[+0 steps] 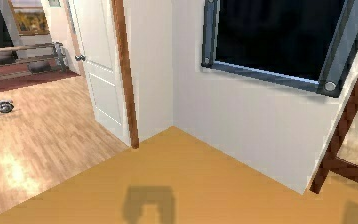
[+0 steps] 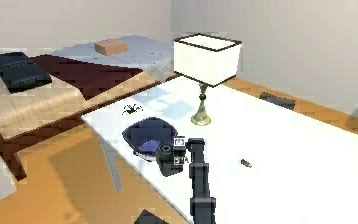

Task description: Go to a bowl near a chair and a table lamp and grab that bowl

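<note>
**Arm side view.** The gripper [image 2: 171,156], at the far end of the dark arm [image 2: 201,186], appears just beside a dark blue bowl [image 2: 149,133]. The state of its fingers, and whether it holds anything, cannot be told. The bowl rests on a white table [image 2: 297,150], near 1 table lamp [image 2: 205,62]. A bed [image 2: 67,88] lies beyond.

**Forward view.** White door [image 1: 99,60], dark window [image 1: 272,35], brown wooden chair frame [image 1: 337,140].

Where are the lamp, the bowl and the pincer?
table lamp [image 2: 207,58]: arm side view, on its white shade.
bowl [image 2: 145,133]: arm side view, on its dark blue inside.
pincer [image 2: 167,160]: arm side view, between its fingertips.
</note>
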